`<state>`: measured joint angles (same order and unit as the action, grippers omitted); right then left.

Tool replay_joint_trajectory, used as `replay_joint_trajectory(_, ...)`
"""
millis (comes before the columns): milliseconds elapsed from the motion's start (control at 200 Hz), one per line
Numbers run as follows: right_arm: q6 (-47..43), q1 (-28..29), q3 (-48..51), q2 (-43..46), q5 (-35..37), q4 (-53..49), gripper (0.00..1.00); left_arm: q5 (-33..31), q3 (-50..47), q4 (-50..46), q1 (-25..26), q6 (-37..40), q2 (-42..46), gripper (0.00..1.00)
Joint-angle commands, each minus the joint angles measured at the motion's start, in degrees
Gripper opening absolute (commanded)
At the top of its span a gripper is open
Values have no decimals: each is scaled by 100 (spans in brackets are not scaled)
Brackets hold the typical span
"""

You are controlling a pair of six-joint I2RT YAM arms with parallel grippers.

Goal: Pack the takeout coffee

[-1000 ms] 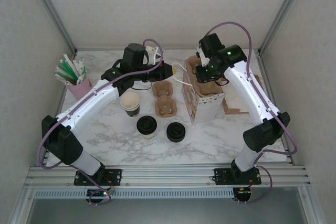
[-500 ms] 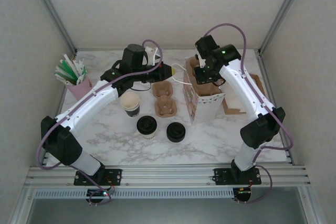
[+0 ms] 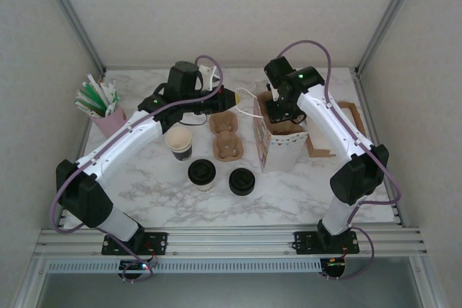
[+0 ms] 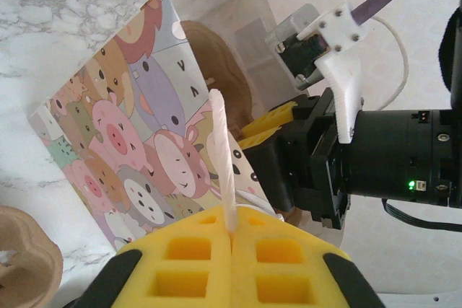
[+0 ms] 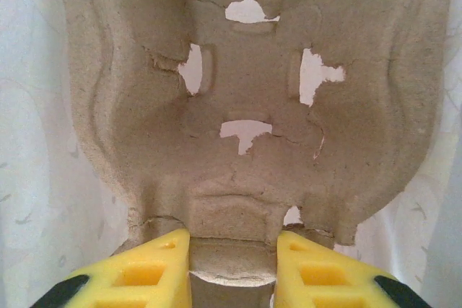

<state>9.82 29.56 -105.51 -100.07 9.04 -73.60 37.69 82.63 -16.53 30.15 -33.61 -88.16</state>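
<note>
- The paper bag (image 3: 280,146) stands right of centre with its mouth up. Our left gripper (image 4: 232,232) is pinched closed on the bag's white handle (image 4: 222,156). We judge the handle should be held taut and steady, drawn toward the left, so the mouth gapes and the walls do not fold in.
- The pulp cup carrier (image 5: 245,106) hangs inside the bag, and our right gripper (image 5: 232,250) clamps its narrow middle between the fingers. We would lower it straight and level until it sits flat on the bag's floor, and only then let go. A tilted carrier could tip a cup later.
- The takeout coffee (image 3: 201,172) stands upright on the marble table (image 3: 303,192). It is left of the bag and well apart from it, and neither gripper touches it. A lidless cup (image 3: 178,142) stands just behind it and a loose black lid (image 3: 242,181) lies just beside it.
- From above, we see mostly the coffee's round black lid, with a sliver of pale paper wall below. The lid looks seated, but we cannot tell how firmly.
</note>
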Motion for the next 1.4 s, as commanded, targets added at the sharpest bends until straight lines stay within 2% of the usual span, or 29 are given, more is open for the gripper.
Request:
replay_joint_trajectory(0, 104, 41, 57, -18, 98, 5, 27, -34, -65, 153, -53, 25, 218, 0)
replay_joint_trajectory(541, 553, 43, 763, -240, -59, 505, 27, -43, -194, 231, -97, -23, 245, 0)
replay_joint_trajectory(1397, 660, 42, 1710, -702, -110, 1408, 27, -16, -297, 308, -168, -57, 275, 0)
